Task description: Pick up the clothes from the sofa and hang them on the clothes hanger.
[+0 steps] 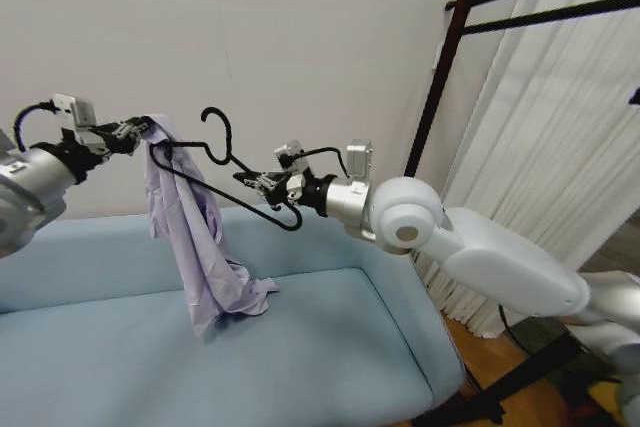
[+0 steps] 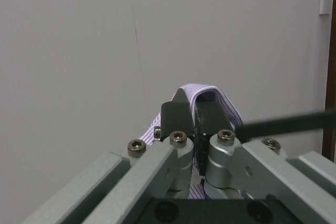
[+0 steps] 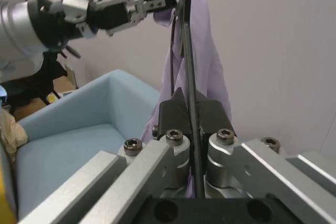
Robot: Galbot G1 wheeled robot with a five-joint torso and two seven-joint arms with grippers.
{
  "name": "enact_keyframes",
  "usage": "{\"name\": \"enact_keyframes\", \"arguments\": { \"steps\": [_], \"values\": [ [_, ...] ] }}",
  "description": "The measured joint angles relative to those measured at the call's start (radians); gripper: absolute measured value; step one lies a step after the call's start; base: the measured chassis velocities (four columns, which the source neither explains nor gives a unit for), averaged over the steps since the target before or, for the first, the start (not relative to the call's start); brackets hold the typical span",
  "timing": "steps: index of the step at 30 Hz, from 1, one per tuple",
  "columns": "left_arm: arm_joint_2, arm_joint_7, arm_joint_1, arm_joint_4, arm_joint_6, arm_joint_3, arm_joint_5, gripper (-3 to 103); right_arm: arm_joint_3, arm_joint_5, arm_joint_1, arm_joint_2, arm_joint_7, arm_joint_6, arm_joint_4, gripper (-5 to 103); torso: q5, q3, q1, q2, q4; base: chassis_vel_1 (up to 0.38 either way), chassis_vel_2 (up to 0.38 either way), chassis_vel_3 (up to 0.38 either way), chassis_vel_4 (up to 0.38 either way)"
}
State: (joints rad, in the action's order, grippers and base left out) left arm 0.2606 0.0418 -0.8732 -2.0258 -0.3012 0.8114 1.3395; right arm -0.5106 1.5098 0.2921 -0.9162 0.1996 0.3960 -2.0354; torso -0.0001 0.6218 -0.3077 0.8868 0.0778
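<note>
Now: left gripper (image 1: pixel 145 130) at 10 o'clock, pinched shut on the top of a lavender striped fabric shirt (image 1: pixel 190 227). The hem trails onto the pale blue upholstered sofa (image 1: pixel 330 347). Right gripper (image 1: pixel 262 185), centre, clamps a black wire-shaped hanger (image 1: pixel 230 147), whose far end meets the shirt top. Dark metal rack (image 1: pixel 440 77) at 2 o'clock.

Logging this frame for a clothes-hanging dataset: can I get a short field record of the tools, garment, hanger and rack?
left tool: shut on the top of the purple shirt, raised above the sofa
right tool: shut on the black hanger at its near end
purple shirt: hangs down, lower end reaching the sofa seat
black hanger: held in the air, far end at the shirt's top
clothes rack: on the robot's right, hanger not on it
</note>
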Motion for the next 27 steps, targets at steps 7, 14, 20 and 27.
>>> {"name": "enact_keyframes", "arguments": {
  "steps": [7,14,20,27],
  "values": [
    [0.016,0.012,-0.005,-0.017,-0.002,0.004,-0.004,1,0.013,-0.006,0.032,-0.036,0.016,0.022,0.046,2,0.0,0.0,0.0,0.0,0.0,0.0,0.0,0.0,0.0],
    [0.028,0.013,0.003,-0.03,-0.004,0.001,-0.006,1,-0.023,-0.054,0.001,-0.055,0.029,0.021,0.044,2,0.0001,0.0,0.0,0.0,0.0002,0.0,0.0,0.0,0.0],
    [0.025,0.012,0.017,-0.023,-0.004,0.008,-0.006,1,-0.061,-0.096,-0.048,-0.103,0.065,0.007,0.076,2,0.0001,0.0,0.0,0.0,0.0,0.0,0.0,0.0,0.0],
    [0.032,0.005,0.029,0.034,0.008,-0.001,-0.015,1,-0.057,-0.081,-0.038,-0.066,0.078,0.009,0.028,2,0.0,0.0,0.0,0.0,0.0002,0.0,0.0,0.0,0.0]
  ]
}}
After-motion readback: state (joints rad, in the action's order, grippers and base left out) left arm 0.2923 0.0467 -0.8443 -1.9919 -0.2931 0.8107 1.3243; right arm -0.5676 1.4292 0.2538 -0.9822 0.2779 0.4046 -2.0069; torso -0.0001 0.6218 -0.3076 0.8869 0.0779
